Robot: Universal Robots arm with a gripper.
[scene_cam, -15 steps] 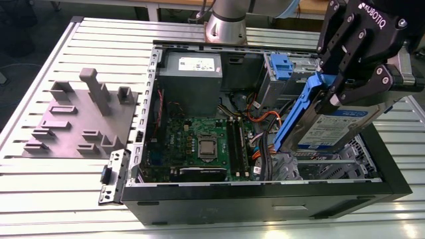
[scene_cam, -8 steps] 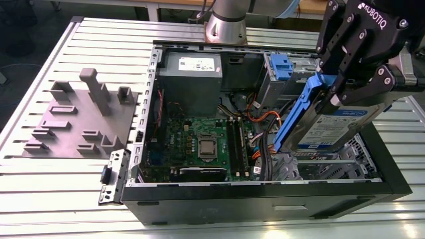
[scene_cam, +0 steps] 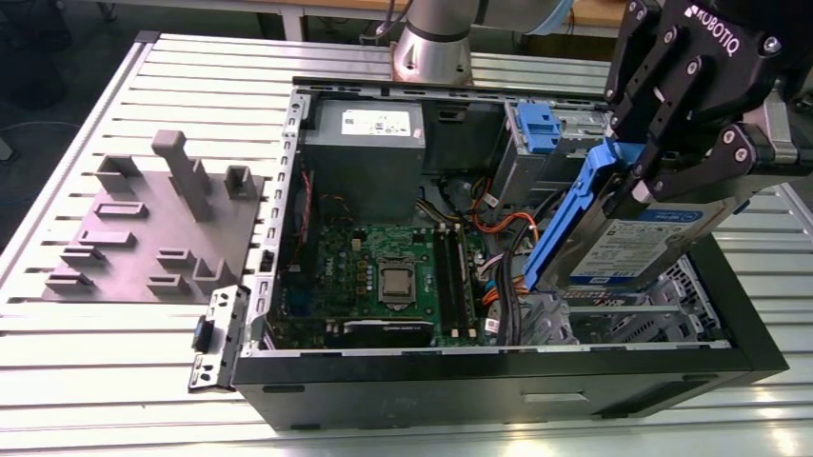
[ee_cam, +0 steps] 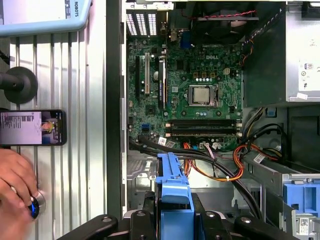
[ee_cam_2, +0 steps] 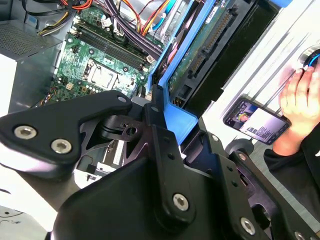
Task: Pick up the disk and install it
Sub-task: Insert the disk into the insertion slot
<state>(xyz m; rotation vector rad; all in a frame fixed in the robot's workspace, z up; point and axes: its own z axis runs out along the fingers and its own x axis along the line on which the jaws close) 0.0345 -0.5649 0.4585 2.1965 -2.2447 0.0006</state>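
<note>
The disk [scene_cam: 642, 243] is a silver drive with a white-and-blue label in a blue carrier bracket [scene_cam: 565, 224]. It hangs tilted, one end down, over the drive cage [scene_cam: 635, 319] at the exterior view's right end of the open computer case [scene_cam: 508, 381]. My gripper [scene_cam: 686, 171] is shut on its upper end. In the second wrist view the black fingers [ee_cam_2: 155, 135] clamp the blue bracket [ee_cam_2: 180, 120], and the disk's green circuit side [ee_cam_2: 200, 50] points into the case. In the first wrist view the blue bracket [ee_cam: 174, 192] sticks out from the gripper [ee_cam: 172, 222] above the orange and black cables.
Inside the case lie the motherboard [scene_cam: 381, 276], a grey power-supply box [scene_cam: 366, 129] and a blue latch tab [scene_cam: 540, 129]. A grey fixture block [scene_cam: 152, 228] stands on the slatted table at the exterior view's left. A person's hand [ee_cam: 15, 175] and a phone [ee_cam: 32, 127] lie beside the case.
</note>
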